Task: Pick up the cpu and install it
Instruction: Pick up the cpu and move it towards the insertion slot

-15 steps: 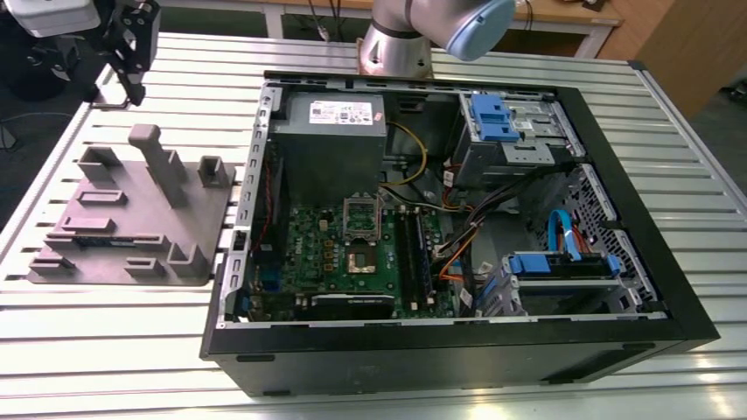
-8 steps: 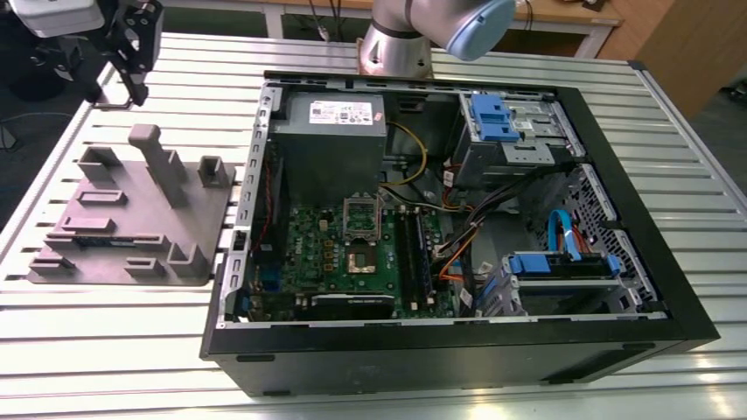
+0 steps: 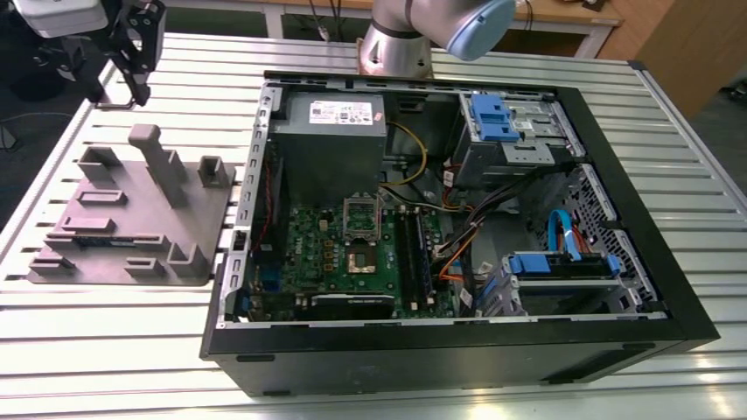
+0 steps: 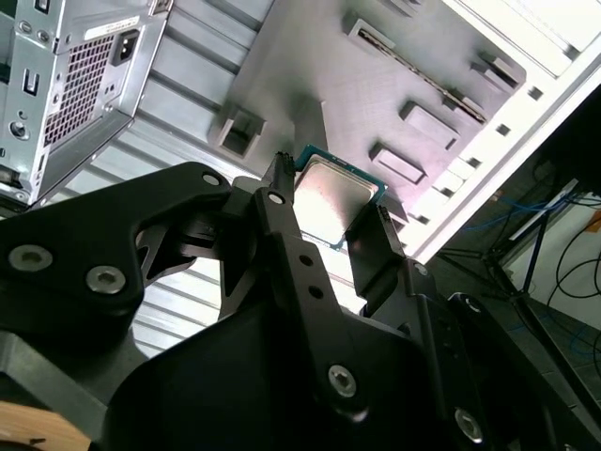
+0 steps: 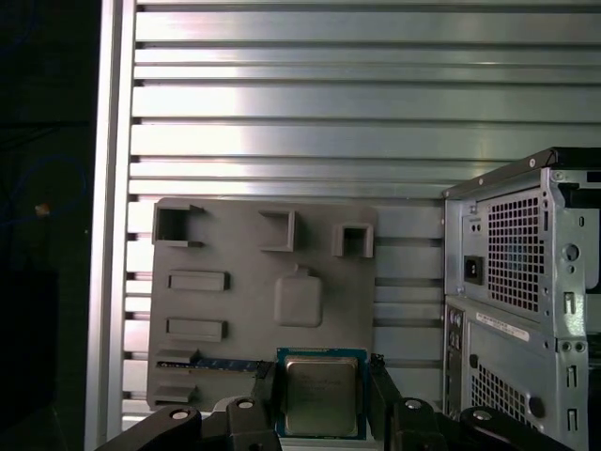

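Note:
The cpu (image 5: pixel 321 395) is a flat square chip with a silver top and a green rim. In both wrist views it sits between my two black fingers, and my gripper (image 5: pixel 321 402) is shut on its opposite edges. It hangs above the grey plastic tray (image 5: pixel 244 254). In the second wrist view the cpu (image 4: pixel 333 202) is tilted, held by my gripper (image 4: pixel 327 202), with the tray (image 4: pixel 376 85) behind it. In the exterior view my gripper (image 3: pixel 131 83) hovers high at the back left, above the tray (image 3: pixel 117 227). The motherboard socket (image 3: pixel 359 258) lies open inside the computer case.
The open computer case (image 3: pixel 456 332) fills the middle of the slatted metal table (image 3: pixel 105 341), with a power supply (image 3: pixel 332 131), blue drive brackets (image 3: pixel 491 114) and loose cables inside. The arm's base (image 3: pixel 397 48) stands behind the case. The tray carries several upright blocks.

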`<act>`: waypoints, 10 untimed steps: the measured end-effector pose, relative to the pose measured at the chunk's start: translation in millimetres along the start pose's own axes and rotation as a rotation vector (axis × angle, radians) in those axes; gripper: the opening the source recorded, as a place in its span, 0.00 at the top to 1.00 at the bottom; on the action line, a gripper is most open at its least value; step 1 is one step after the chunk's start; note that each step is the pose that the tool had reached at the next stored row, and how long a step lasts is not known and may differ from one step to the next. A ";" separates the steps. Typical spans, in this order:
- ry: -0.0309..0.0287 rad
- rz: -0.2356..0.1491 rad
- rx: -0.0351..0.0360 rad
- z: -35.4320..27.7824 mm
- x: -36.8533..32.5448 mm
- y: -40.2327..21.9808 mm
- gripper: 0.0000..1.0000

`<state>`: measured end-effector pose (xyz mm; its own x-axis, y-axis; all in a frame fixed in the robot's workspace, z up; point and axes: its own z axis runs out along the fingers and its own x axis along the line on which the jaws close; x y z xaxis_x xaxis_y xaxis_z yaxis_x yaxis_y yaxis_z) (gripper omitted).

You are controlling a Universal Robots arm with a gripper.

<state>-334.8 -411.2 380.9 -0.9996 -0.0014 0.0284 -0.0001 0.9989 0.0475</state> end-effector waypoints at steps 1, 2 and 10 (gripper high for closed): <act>0.0000 0.000 0.0000 0.0 -0.4 0.0 0.53; 0.0000 0.000 0.0001 0.0 -0.8 0.0 0.53; 0.0000 0.000 0.0000 -0.1 -3.9 0.0 0.53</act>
<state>-330.9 -411.2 380.9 -0.9996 -0.0014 0.0284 0.0000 0.9989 0.0474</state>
